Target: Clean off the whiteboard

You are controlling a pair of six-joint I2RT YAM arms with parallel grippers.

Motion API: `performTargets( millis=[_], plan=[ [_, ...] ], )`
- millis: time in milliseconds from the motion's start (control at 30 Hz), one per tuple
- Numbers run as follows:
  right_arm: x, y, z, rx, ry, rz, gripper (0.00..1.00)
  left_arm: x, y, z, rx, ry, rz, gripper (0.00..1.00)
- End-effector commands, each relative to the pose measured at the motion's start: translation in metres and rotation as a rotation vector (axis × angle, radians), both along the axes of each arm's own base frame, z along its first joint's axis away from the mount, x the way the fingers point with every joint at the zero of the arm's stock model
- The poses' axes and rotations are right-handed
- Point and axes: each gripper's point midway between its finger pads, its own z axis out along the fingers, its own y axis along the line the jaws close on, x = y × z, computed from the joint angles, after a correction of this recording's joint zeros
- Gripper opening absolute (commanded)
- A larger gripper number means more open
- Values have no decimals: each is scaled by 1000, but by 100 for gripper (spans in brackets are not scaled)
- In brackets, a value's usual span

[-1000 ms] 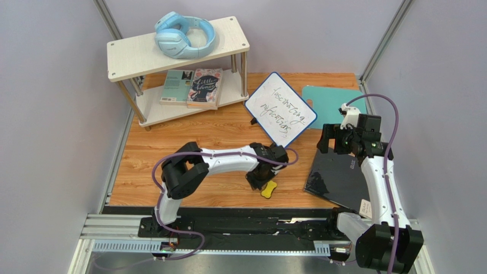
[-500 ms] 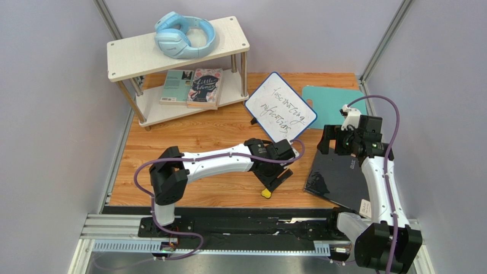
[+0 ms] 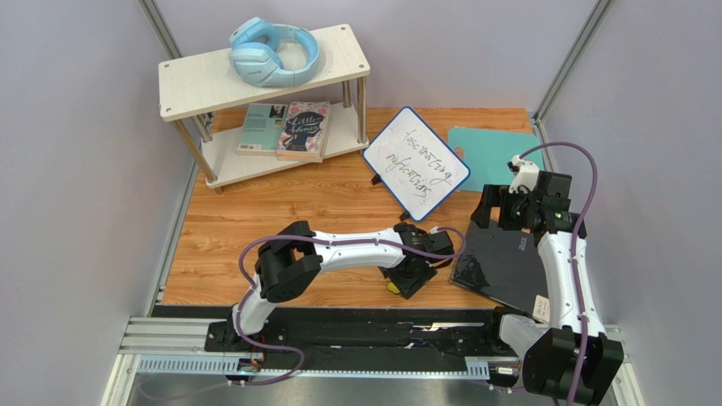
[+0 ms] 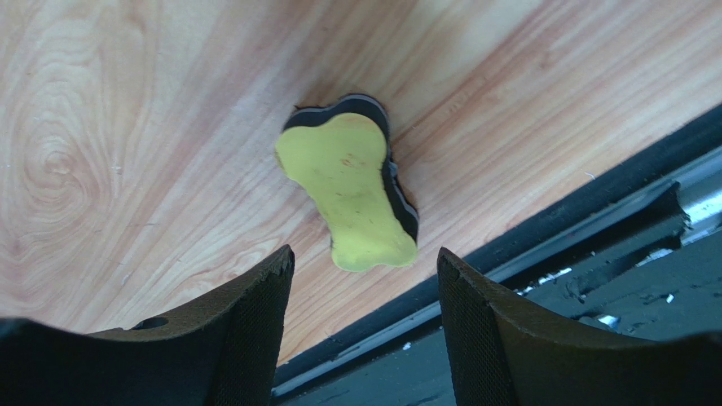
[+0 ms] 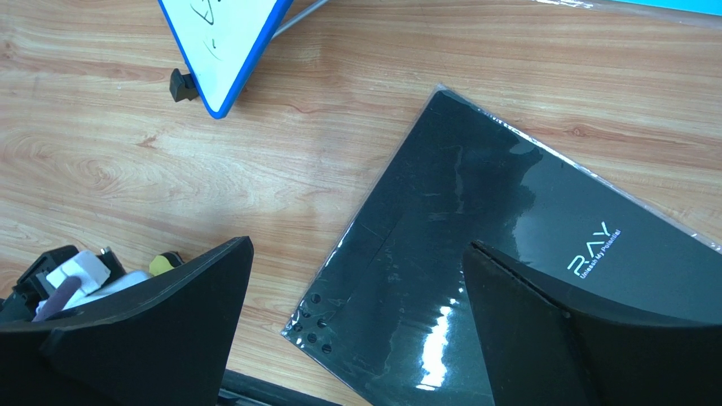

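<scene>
Your left gripper [image 4: 364, 258] is released, jaws apart just above the yellow bone-shaped eraser [image 4: 352, 190], which lies flat on the wooden table [image 3: 280, 211] near its front edge with nothing gripping it. Your right gripper [image 5: 356, 247] is spread wide and empty over the black glossy panel [image 5: 508, 279]. The whiteboard [image 3: 416, 160] stands tilted on its feet toward the back, handwriting on its face, beside the teal mat [image 3: 491, 148] and apart from both grippers.
</scene>
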Motion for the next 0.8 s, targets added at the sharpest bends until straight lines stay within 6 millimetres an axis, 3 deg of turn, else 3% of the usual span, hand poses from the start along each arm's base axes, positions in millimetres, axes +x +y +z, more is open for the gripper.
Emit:
performTargets(
  millis=[0,500,700,767],
  plan=[
    [2,2,4,17,-20,20,100,11,-5,19,-34,-55,28,68],
    [2,0,1,28,-5,15,100,16,-17,-11,-40,-2,34,63],
    [2,-4,6,31,-26,2,100,32,-9,-15,-32,-9,54,51],
    [1,-5,9,42,-32,2,100,36,-7,-11,-38,-18,61,37]
  ],
)
